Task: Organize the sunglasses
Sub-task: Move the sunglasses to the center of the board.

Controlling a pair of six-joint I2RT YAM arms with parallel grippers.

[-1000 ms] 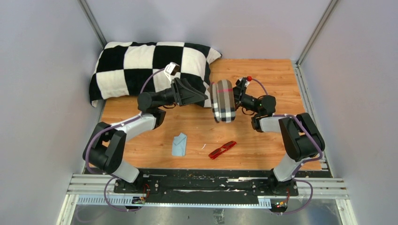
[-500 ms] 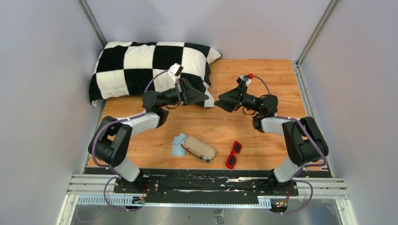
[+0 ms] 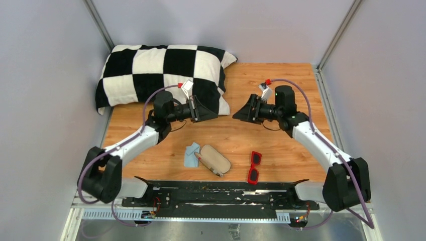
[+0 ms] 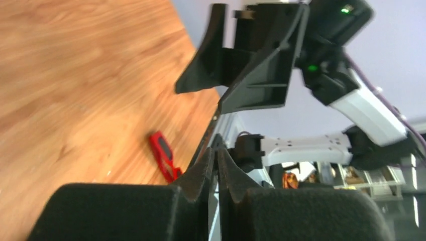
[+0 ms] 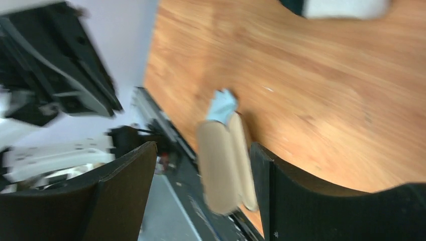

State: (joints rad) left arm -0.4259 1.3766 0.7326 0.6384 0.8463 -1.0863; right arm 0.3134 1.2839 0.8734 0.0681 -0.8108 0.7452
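a wooden table (image 3: 286,75) seen from above, with 2 white and black robot arms reaching in from its near edge. the case (image 3: 215,159) lies open near the front edge, beige lining up, and everything else is placed from it. the sunglasses (image 3: 254,167), red-framed with dark lenses, lie flat just right of the case, apart from it. a light blue cloth (image 3: 191,154) sits just beside the case's left end. a black-and-white checked pillow (image 3: 150,68) rests well behind the case, to the left.

both grippers hang in the air behind the case, tips pointing at each other across a small gap. the left gripper (image 3: 215,114) has its fingers pressed together with nothing between them. the right gripper (image 3: 237,115) has its jaws spread wide and empty.

1 second ago the case was closed, plaid side out, and held up between the 2 grippers, while the sunglasses lay as a thin red strip on the wood. now the case is down and open, and the glasses show both lenses. i judge the case is ready and the glasses still have to go into it.
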